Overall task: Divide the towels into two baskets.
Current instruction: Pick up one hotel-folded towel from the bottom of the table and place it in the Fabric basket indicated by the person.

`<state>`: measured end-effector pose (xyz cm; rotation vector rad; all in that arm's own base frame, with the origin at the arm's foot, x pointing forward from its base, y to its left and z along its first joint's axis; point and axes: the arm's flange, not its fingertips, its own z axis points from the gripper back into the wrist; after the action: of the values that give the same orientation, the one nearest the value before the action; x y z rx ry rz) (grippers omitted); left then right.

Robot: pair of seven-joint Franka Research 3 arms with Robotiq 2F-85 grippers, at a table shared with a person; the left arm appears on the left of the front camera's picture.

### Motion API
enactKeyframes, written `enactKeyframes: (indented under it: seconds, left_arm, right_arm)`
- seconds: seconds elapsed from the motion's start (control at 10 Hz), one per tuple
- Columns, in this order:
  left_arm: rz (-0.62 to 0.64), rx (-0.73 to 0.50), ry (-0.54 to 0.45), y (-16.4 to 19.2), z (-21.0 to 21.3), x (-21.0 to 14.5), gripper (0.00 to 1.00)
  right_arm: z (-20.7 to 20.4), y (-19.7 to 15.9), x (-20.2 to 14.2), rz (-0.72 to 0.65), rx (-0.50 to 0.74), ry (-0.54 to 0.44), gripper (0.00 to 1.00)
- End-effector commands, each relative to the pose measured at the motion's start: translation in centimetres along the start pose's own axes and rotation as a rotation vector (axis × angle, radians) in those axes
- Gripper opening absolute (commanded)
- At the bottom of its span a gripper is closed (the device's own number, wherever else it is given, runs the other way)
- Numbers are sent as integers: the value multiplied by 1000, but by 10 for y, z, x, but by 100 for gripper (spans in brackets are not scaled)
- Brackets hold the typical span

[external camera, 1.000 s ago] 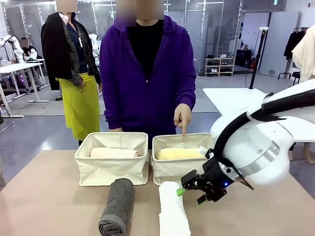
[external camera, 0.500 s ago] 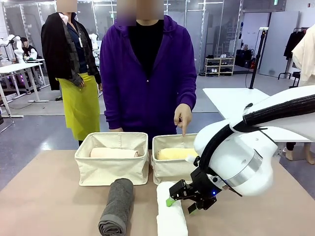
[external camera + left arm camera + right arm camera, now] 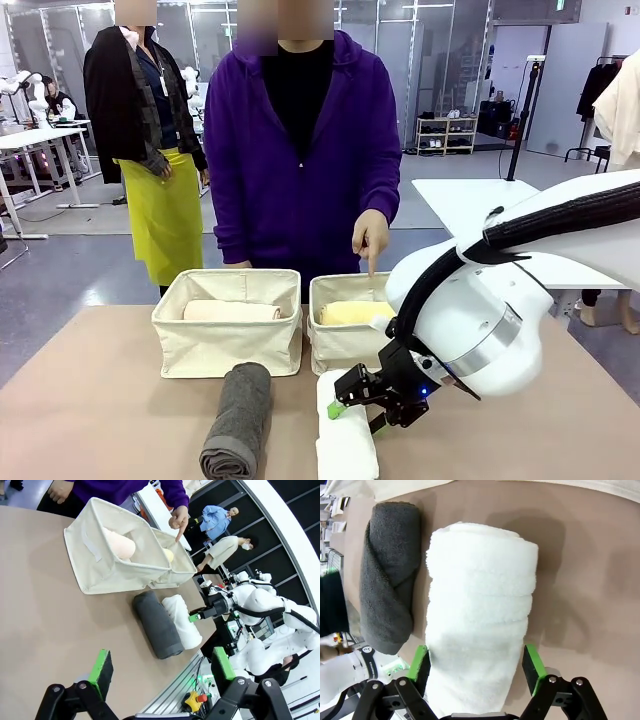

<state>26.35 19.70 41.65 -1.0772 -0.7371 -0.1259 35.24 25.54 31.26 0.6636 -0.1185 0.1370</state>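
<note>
Right gripper (image 3: 356, 412) angled down over white towel (image 3: 345, 455) on table (image 3: 100, 400), beside grey towel (image 3: 238, 420). My right wrist view adds pads (image 3: 420, 661) flanking it; whether they grip, I can't tell. Left wrist view: left gripper (image 3: 162, 665) agape, empty.

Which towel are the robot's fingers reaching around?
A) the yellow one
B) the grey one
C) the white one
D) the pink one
C: the right arm's fingers sit on either side of the white towel on the table; the grey towel lies beside it with no fingers on it.
</note>
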Motion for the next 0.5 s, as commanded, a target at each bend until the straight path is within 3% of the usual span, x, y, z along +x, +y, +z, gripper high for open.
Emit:
enactKeyframes:
  seconds: [0.0,0.4]
  left_arm:
    - [-2,-12,-5,-4,2,-2,100]
    - [-2,-12,-5,-4,2,-2,100]
  right_arm:
    - [-20,6,-1,28,21,0,81]
    - [-21,6,0,31,40,16,43]
